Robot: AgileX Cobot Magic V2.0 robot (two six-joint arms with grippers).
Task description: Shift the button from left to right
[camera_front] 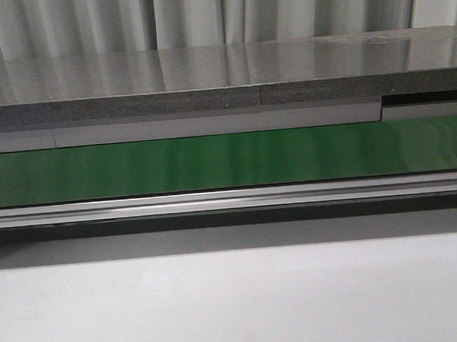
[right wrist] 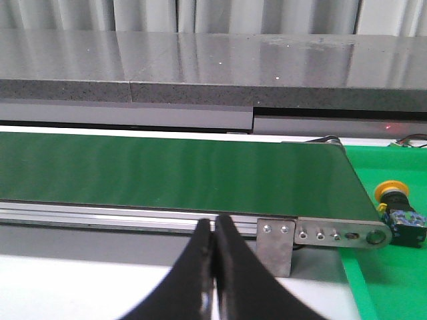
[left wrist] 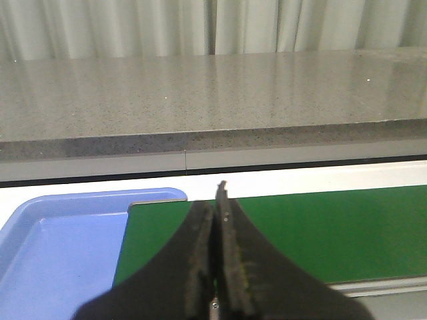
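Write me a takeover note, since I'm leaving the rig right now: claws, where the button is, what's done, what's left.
Left claw: shut, holding nothing, over the left end of the green conveyor belt, next to a blue tray.
Right claw: shut, holding nothing, in front of the belt's right end.
The button: lying on its side on the green surface just past the belt's right end roller; seen only in the right wrist view.
Done: the button appears to be already on the right side.
Left: confirm its placement; the front view shows no button on the belt.
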